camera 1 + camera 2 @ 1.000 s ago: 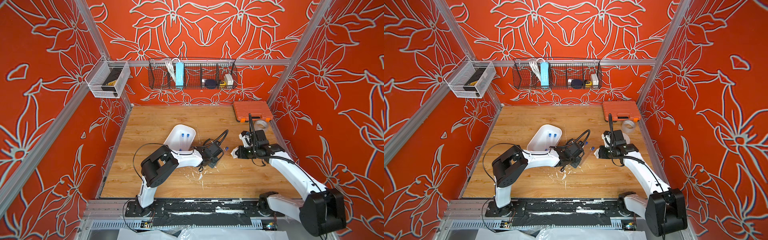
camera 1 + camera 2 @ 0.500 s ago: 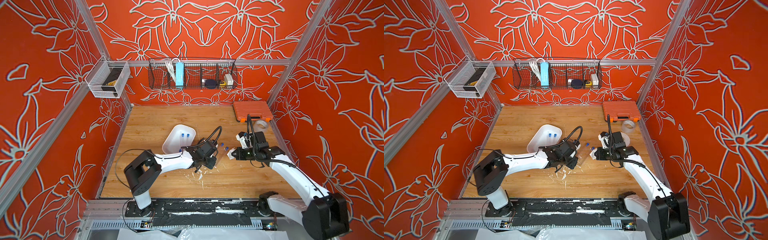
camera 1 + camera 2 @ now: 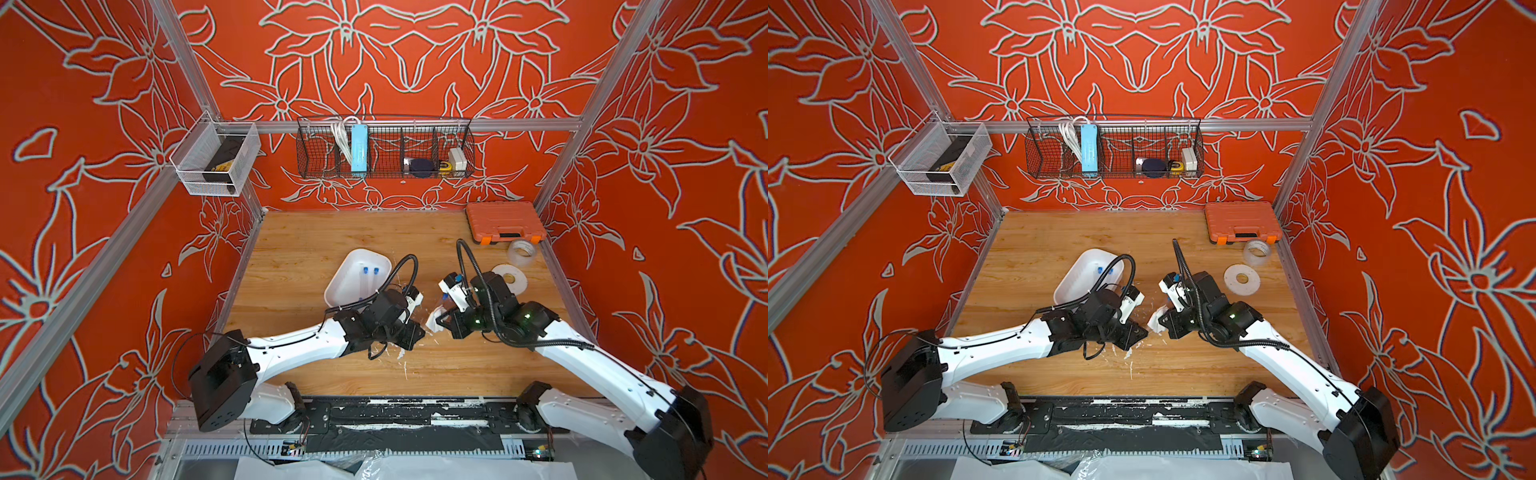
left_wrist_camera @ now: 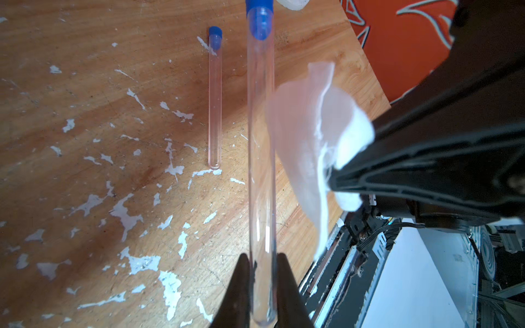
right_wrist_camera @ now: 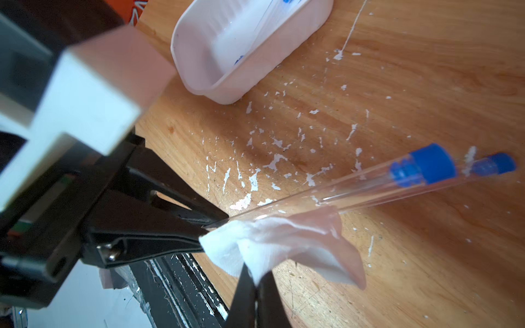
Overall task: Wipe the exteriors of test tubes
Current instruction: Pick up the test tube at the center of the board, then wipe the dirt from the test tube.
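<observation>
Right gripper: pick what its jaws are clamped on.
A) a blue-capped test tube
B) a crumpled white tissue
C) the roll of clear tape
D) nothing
B: in the right wrist view the right gripper pinches the white tissue, while the test tube sits in the left gripper.

At least three test tubes (image 3: 365, 277) lie in the white tray (image 3: 345, 287); white tissue (image 3: 433, 323) sits between the arms' jaws.
</observation>
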